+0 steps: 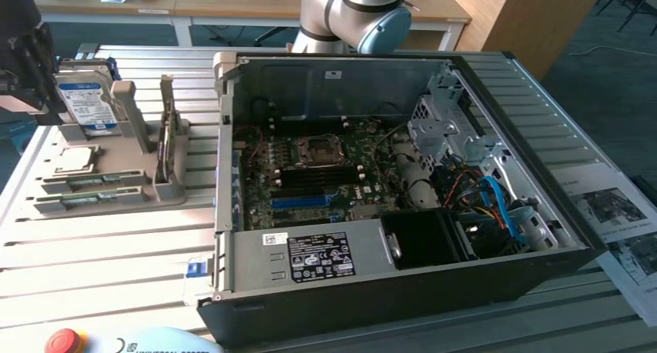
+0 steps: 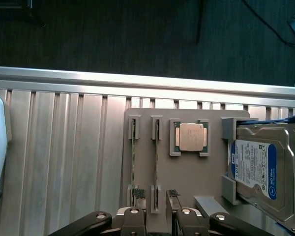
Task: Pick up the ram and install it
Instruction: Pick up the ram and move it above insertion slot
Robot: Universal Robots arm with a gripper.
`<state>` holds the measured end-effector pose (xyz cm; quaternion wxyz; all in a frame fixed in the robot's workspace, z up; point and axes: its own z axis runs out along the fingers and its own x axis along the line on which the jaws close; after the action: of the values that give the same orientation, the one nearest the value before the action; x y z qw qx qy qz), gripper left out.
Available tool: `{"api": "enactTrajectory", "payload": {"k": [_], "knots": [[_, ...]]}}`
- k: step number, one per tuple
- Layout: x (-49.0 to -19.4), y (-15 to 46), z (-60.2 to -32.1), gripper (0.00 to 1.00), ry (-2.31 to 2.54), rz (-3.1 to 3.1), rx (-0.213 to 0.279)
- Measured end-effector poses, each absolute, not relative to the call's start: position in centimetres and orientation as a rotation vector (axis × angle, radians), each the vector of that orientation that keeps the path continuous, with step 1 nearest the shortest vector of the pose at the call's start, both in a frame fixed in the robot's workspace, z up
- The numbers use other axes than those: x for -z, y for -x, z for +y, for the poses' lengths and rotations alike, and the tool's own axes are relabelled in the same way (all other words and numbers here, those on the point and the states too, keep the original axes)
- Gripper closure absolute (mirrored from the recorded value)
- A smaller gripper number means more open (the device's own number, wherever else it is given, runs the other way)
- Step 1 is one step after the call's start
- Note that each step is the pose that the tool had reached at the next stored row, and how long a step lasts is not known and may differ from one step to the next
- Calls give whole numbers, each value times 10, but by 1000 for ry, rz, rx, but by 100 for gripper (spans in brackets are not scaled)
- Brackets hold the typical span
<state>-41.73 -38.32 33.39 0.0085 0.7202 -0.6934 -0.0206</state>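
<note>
Gripper [image 2: 156, 194] hangs over ram [image 2: 156, 157] on grey holder [image 2: 189, 177]

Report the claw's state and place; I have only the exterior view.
Observer: The claw is open, above the grey plastic parts holder.
Operator: Name what it lines up with.
Observer: Its fingers stand either side of the line of the thin green ram stick, the one seated edge-up nearer the square silver processor chip.
Operator: State whether it holds anything.
Observer: It holds nothing; that stick sits in its slot.
</note>
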Motion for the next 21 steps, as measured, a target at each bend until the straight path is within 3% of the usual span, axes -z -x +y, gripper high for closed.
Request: {"api": "enactTrajectory", "payload": {"k": [21], "knots": [[-313, 417, -383, 70, -2251, -2167, 65]]}}
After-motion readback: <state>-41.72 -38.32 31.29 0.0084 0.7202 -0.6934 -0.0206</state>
